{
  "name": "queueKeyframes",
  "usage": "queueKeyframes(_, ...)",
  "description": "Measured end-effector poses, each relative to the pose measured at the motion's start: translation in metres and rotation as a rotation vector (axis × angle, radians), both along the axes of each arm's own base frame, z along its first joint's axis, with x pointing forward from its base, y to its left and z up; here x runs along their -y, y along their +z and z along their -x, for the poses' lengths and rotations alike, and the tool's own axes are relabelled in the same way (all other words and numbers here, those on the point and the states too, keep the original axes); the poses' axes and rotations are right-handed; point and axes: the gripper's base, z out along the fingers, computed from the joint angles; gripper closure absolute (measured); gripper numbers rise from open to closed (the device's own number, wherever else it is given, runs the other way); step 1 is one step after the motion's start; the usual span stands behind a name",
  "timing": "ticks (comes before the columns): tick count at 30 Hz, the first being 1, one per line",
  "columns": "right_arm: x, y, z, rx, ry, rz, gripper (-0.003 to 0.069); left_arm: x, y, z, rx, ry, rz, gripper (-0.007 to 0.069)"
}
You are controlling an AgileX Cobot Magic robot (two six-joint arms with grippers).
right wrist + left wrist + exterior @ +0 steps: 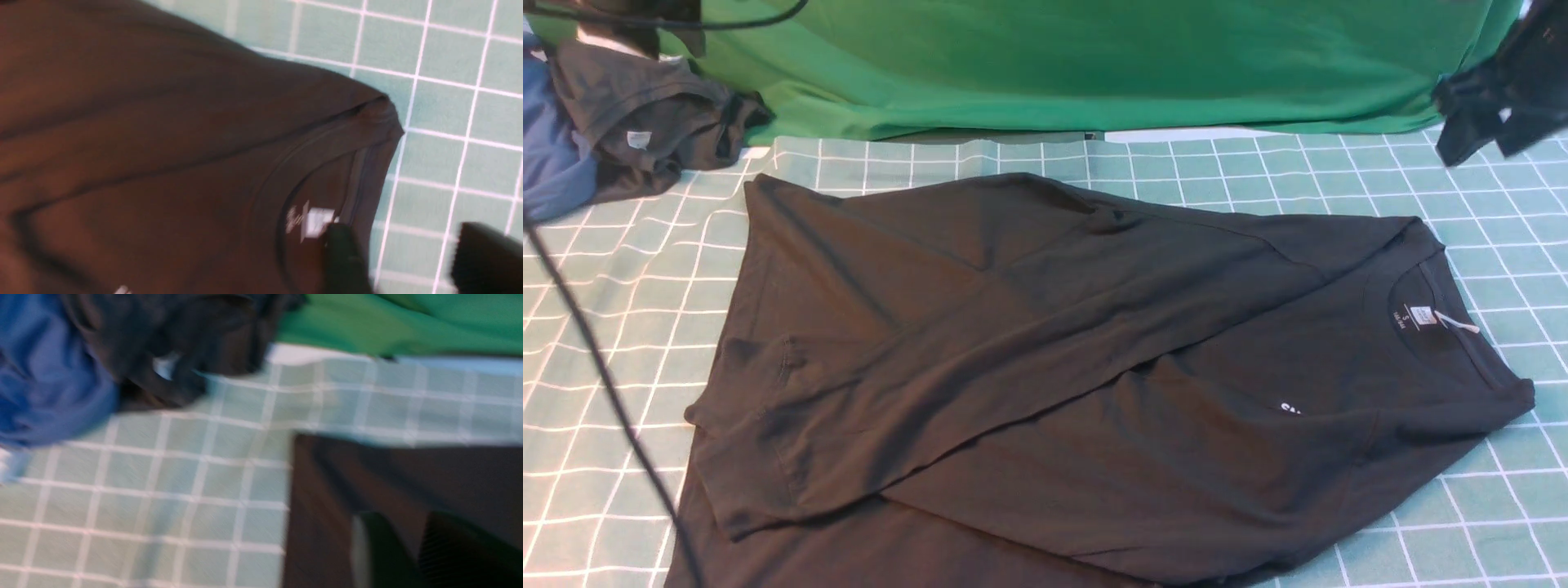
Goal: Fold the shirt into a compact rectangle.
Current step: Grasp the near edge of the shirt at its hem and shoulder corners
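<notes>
The black shirt lies flat on the checked cloth, collar to the right, with both long sleeves folded across the body. Its white neck label and a bit of white print show. My right gripper hangs in the air beyond the collar. In the right wrist view it is open, with only tablecloth between its fingers, beside the collar and label. My left gripper hovers over a corner of the shirt, its jaws a little apart and holding nothing.
A smaller dark garment with a grey tag and a blue garment are heaped at the far left. A green cloth covers the back. A black cable crosses the checked tablecloth on the left.
</notes>
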Motion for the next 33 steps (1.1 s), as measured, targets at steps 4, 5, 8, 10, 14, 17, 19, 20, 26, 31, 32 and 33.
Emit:
queueKeyframes(4, -0.012, 0.027, 0.05, 0.035, 0.074, 0.003, 0.0588, 0.034, 0.0, 0.055, -0.092, -0.073, 0.053, 0.0611)
queueKeyframes(5, -0.012, 0.025, 0.053, 0.028, 0.075, 0.004, 0.0594, 0.034, -0.001, 0.059, -0.098, -0.071, 0.048, 0.0611)
queueKeyframes(8, -0.016, 0.026, 0.087, 0.069, 0.106, -0.021, 0.0627, 0.055, -0.025, 0.136, -0.238, -0.064, 0.072, 0.0622)
queueKeyframes(10, -0.019, 0.023, 0.101, 0.085, 0.138, -0.047, 0.0631, 0.057, -0.041, 0.169, -0.306, -0.029, 0.091, 0.0622)
queueKeyframes(14, -0.025, 0.01, 0.12, 0.068, 0.187, -0.107, 0.0631, 0.05, -0.089, 0.239, -0.459, 0.069, 0.11, 0.062)
queueKeyframes(17, -0.027, -0.003, 0.124, 0.04, 0.196, -0.128, 0.0631, 0.044, -0.122, 0.271, -0.528, 0.085, 0.076, 0.0599)
queueKeyframes(19, -0.027, -0.007, 0.124, 0.044, 0.19, -0.134, 0.0631, 0.04, -0.138, 0.28, -0.537, 0.079, 0.034, 0.0573)
queueKeyframes(20, -0.027, -0.009, 0.123, 0.05, 0.187, -0.137, 0.063, 0.037, -0.145, 0.283, -0.548, 0.073, 0.006, 0.0554)
queueKeyframes(26, -0.031, -0.009, 0.121, 0.084, 0.163, -0.196, 0.0629, 0.036, -0.174, 0.281, -0.658, 0.059, -0.034, 0.0389)
queueKeyframes(31, -0.032, -0.008, 0.121, 0.086, 0.165, -0.215, 0.0629, 0.042, -0.19, 0.273, -0.718, 0.061, 0.006, 0.025)
queueKeyframes(32, -0.032, -0.008, 0.121, 0.084, 0.166, -0.215, 0.0628, 0.042, -0.192, 0.273, -0.732, 0.06, 0.004, 0.0228)
queueKeyframes(33, -0.032, -0.008, 0.121, 0.083, 0.166, -0.215, 0.0626, 0.042, -0.194, 0.272, -0.742, 0.06, 0.003, 0.0213)
